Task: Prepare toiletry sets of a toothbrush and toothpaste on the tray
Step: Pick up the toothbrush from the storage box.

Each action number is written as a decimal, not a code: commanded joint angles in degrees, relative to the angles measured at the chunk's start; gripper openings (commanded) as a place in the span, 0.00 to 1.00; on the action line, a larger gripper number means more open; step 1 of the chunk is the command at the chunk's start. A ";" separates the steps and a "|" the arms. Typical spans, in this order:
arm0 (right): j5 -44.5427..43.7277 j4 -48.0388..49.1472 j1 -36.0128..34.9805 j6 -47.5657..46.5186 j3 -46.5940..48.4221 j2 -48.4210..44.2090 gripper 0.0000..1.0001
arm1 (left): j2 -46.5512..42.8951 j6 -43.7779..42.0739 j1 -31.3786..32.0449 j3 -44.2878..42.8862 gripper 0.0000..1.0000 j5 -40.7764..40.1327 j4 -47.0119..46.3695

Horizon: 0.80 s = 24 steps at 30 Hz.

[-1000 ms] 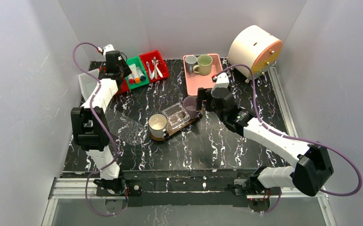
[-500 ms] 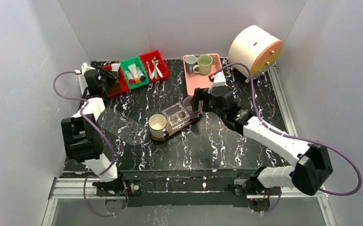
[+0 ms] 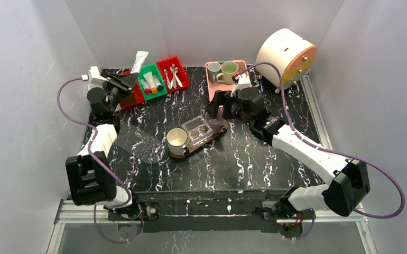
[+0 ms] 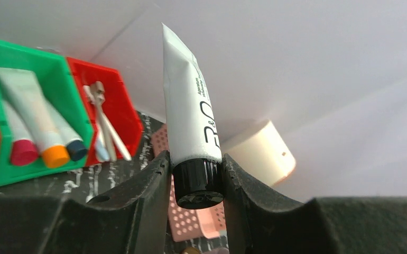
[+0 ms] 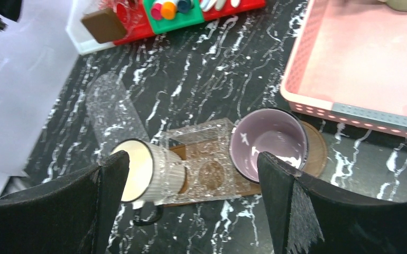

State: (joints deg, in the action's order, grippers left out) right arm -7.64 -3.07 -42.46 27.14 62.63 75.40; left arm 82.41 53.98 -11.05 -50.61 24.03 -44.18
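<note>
Green bin [image 3: 149, 68] holds three tubes [image 3: 151, 83]; left gripper [image 4: 196, 174] clamps a black-capped tube [image 4: 187, 114], right gripper [image 5: 193, 165] wide.

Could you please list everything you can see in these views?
tray: one, dark brown, table centre
cream mug: one, tray's left end
purple mug: one, tray's right end
clear pack: one, on tray between mugs
clear bag: one, on table left of tray
pink basket: one, far side
grey mug, green mug: one each, in basket
green bin: one, far left
tubes: three, white, in green bin
red bins: two, one each side of green bin
toothbrushes: white, count unclear, in one red bin
brown block: one, near bins
drum: one, cream, far right
left pincer: shut on black-capped tube
right pincer: open, above tray
</note>
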 commanded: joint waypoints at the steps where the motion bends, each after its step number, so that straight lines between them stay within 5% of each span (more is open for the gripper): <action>1: 5.14 2.62 0.65 3.69 4.05 -0.22 0.99 | -4.53 5.29 0.08 3.52 0.00 8.43 -8.83; 24: 20.57 13.65 5.13 22.71 11.13 8.94 0.98 | -16.98 4.30 15.85 13.14 0.00 20.99 -12.95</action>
State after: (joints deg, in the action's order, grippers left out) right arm 10.15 5.43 -38.46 45.19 70.43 83.66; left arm 68.62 59.77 3.01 -37.74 41.08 -53.87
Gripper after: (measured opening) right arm 0.983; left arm 0.341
